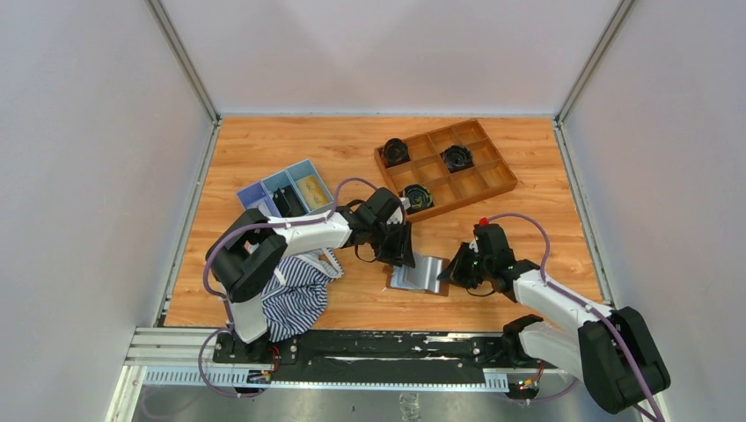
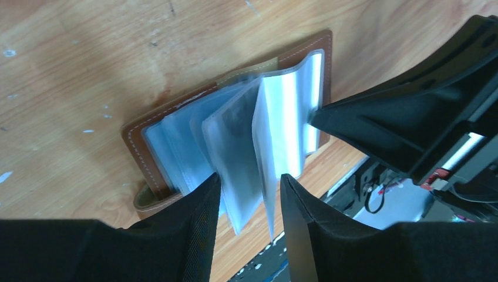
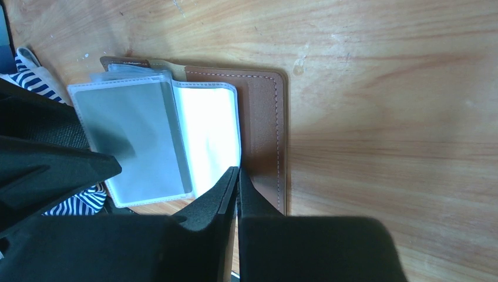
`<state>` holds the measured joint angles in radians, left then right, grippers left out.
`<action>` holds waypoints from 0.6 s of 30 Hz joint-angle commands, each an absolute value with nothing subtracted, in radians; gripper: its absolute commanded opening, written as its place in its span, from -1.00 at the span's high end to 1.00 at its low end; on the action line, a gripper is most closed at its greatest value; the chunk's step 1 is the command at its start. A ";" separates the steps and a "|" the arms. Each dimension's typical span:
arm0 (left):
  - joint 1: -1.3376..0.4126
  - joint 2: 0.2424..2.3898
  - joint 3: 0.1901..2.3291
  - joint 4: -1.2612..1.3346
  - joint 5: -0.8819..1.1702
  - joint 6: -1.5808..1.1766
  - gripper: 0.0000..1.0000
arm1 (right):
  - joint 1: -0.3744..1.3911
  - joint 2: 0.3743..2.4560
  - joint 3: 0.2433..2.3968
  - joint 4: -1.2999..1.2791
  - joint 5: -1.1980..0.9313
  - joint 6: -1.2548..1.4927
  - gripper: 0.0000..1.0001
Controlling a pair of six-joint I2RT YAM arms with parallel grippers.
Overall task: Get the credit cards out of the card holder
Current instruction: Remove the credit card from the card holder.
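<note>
Card holder (image 1: 420, 272): lies open at lower centre of frame, between arms. Judged light; glossy sleeves (image 2: 282, 111) floppy, slippery; brown cover (image 3: 264, 129) stiffer, better hold. Left gripper (image 2: 249, 179) part shut astride sleeves; right gripper (image 3: 237, 171) closed at sleeve edge.

card holder (image 2: 235, 135) with stitched brown leather-look cover and glossy clear plastic sleeves, scuffed wood-grain table (image 2: 76, 64), striped cloth (image 1: 297, 297)

card holder (image 1: 420, 274): left gripper (image 1: 400, 259) and right gripper (image 1: 447, 272) crowd both sides | beyond: wooden tray (image 1: 493, 180) near | left: striped cloth (image 1: 295, 294), blue tray (image 1: 264, 189) | far-left table (image 1: 290, 145): open
</note>
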<state>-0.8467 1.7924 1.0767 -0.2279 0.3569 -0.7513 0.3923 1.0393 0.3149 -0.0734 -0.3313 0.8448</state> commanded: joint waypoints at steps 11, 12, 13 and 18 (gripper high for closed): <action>-0.887 1.799 1.135 -0.179 0.446 -0.782 0.12 | 0.372 1.024 0.313 -0.087 -0.351 0.842 0.86; -0.889 1.801 1.138 -0.179 0.448 -0.784 0.12 | 0.369 1.013 0.315 -0.098 -0.351 0.841 0.84; -0.892 1.801 1.142 -0.178 0.450 -0.784 0.12 | 0.366 1.000 0.319 -0.108 -0.353 0.839 0.82; -0.925 1.812 1.189 -0.181 0.465 -0.773 0.12 | 0.344 0.896 0.362 -0.227 -0.299 0.799 0.37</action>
<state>-0.8948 1.7924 1.1389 -0.1856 0.4301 -0.7784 0.3717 0.9588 0.3187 -0.1162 -0.3397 0.8391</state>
